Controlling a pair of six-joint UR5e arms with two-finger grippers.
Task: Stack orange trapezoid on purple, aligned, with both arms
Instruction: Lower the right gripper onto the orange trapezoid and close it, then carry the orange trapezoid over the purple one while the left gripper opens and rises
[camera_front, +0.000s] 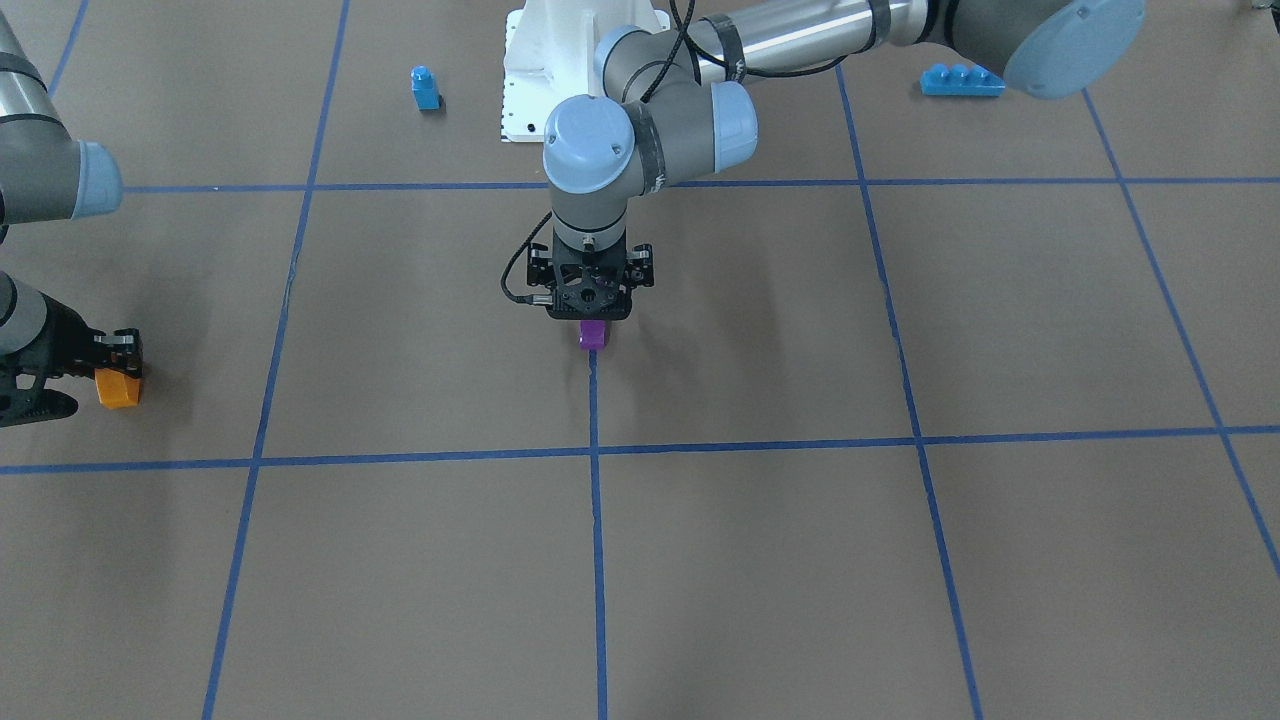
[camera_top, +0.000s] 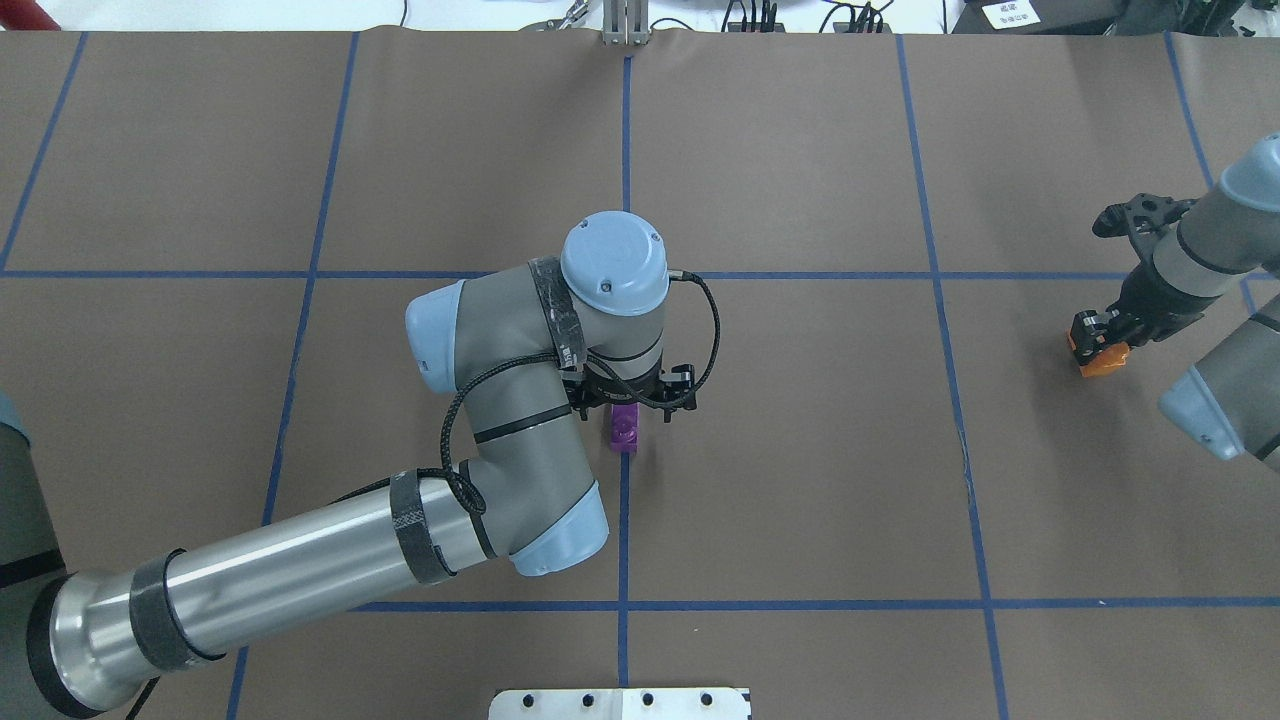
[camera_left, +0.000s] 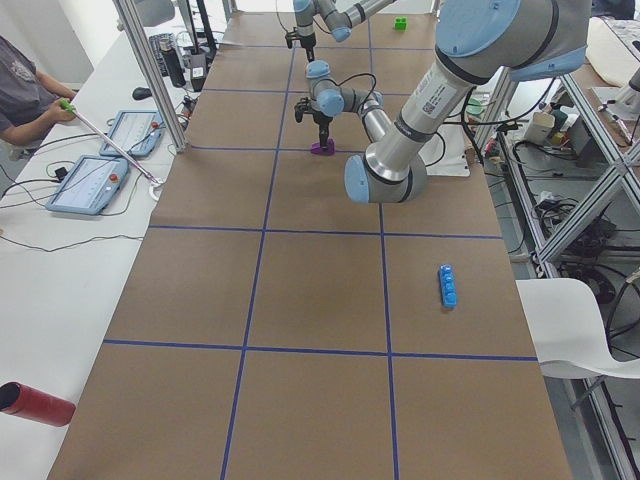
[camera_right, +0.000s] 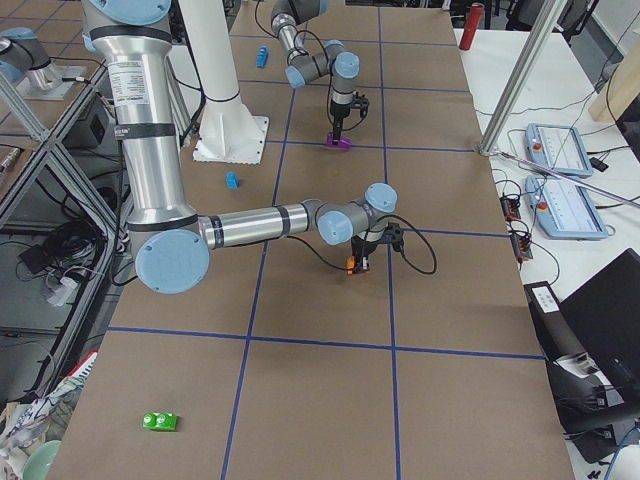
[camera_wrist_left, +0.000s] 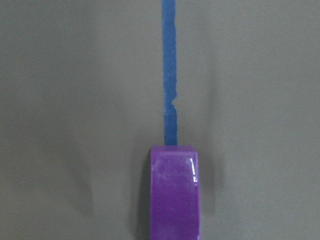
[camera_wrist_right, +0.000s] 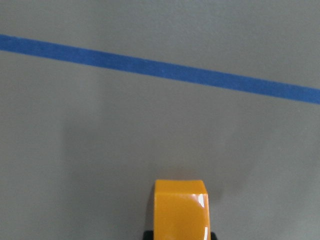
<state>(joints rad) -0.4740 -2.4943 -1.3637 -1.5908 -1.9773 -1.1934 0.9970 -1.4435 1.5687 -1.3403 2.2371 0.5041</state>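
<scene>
On the brown table (camera_top: 800, 150), your left gripper (camera_front: 591, 286) hovers open above the purple (camera_front: 592, 338) at centre, while your right gripper (camera_front: 118, 362) pinches the orange trapezoid (camera_front: 118, 389) well apart from it: likely light, rigid and slick, so squeeze the flat sides.

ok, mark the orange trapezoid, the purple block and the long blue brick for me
orange trapezoid (camera_front: 117, 390): exterior front-facing view, on its front face.
purple block (camera_top: 624, 434): overhead exterior view, on its top.
long blue brick (camera_front: 956, 85): exterior front-facing view, on its side, below the studs.
</scene>
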